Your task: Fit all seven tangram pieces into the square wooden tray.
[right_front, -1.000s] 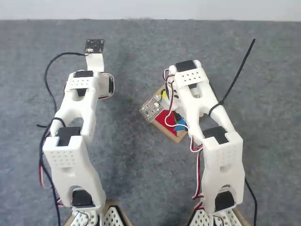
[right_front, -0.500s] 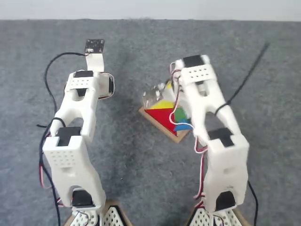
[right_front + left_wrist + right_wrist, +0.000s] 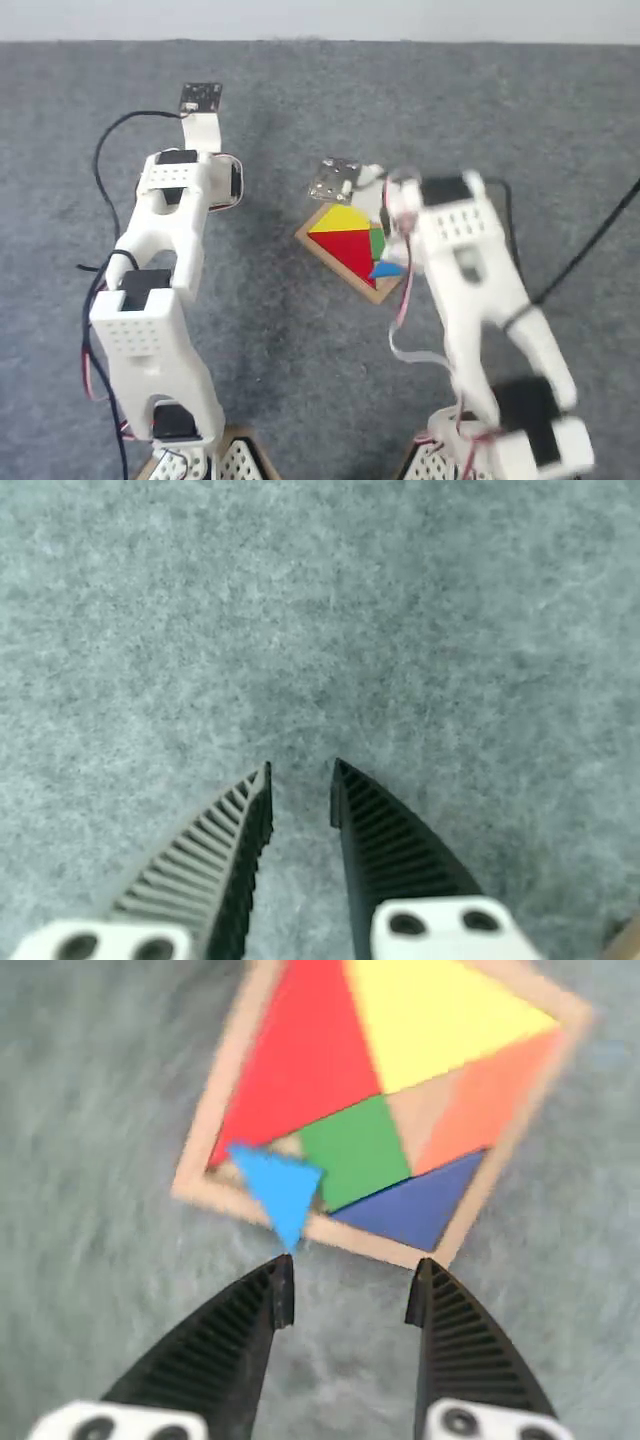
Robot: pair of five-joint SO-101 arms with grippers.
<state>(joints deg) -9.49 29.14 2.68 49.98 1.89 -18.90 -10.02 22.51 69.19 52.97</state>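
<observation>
Grey felt covers the table. Left arm is well left of the tray. Left gripper hangs over bare felt, jaws narrowly parted, empty.

The tray sits as a diamond between the arms. Inside it are:
- a red triangle
- a yellow triangle
- a green square
- an orange parallelogram
- a dark blue piece

A tan patch lies between green and orange; whether it is a piece or bare tray floor, cannot tell. The light blue triangle is not seated and lies across the tray rim, its tip poking outside.

Right arm covers the tray's right side. Right gripper is just outside the rim, jaws fairly wide, empty, one fingertip just beside the light blue tip.
</observation>
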